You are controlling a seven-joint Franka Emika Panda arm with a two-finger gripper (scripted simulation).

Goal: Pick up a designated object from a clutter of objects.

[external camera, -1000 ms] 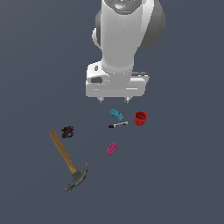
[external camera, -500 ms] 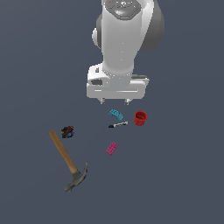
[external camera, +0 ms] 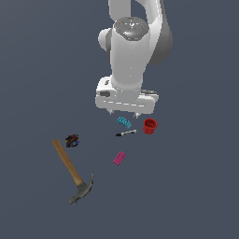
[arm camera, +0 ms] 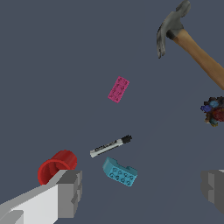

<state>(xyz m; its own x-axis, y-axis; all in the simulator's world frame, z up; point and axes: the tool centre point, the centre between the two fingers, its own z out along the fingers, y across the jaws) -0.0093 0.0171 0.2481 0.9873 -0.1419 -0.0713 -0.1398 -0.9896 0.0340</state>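
Well, in the exterior view my gripper (external camera: 124,113) hangs above the clutter, its two fingertips poking out under the white hand, holding nothing. The marker (external camera: 126,133) lies flat on the floor just below them, with the teal brick (external camera: 123,122) close at its 12 o'clock, the red cup (external camera: 150,126) near at its 2 o'clock, and the pink brick (external camera: 119,158) apart at its 6 o'clock. The hammer (external camera: 72,172) and a small dark item (external camera: 72,140) sit well off toward 8 and 9 o'clock. In the wrist view the jaws stand wide apart, one finger (arm camera: 70,192) in the near corner by the cup (arm camera: 56,166) and the other at the opposite edge. The marker (arm camera: 110,145) lies slantwise between them, not touching the teal brick (arm camera: 120,171) but close. I judge it light, stiff and round, so likely to roll or slip; I'd take it mid-barrel on the white part, jaws set across its length, minding the brick alongside.
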